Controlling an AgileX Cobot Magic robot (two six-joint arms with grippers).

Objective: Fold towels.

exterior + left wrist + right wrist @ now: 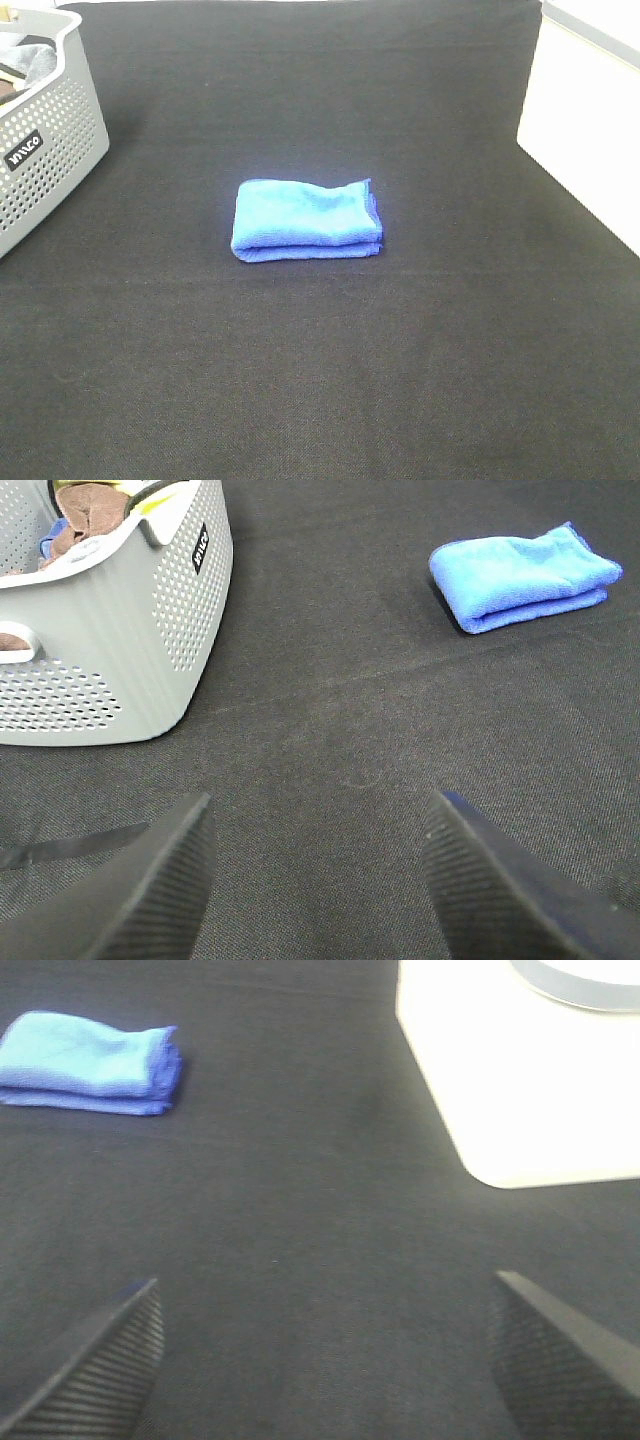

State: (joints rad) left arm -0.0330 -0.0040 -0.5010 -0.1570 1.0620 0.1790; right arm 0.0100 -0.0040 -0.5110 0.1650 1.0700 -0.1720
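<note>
The blue towel (306,220) lies already folded into a small packet on the black cloth, well to the right of the grey perforated basket (45,150), and with the left gripper (315,880) and right gripper (325,1360) both parted and empty, any tidying should press its edges flat gently.

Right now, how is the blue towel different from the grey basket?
The blue towel is soft cloth, folded flat into a small bundle; the grey basket is stiff, tall and full of little holes. The towel lies in the middle of the black table; the basket stands at its left edge, partly out of the high view. The basket holds other cloths; the towel holds nothing. Both rest on the table, and neither gripper touches them.
</note>
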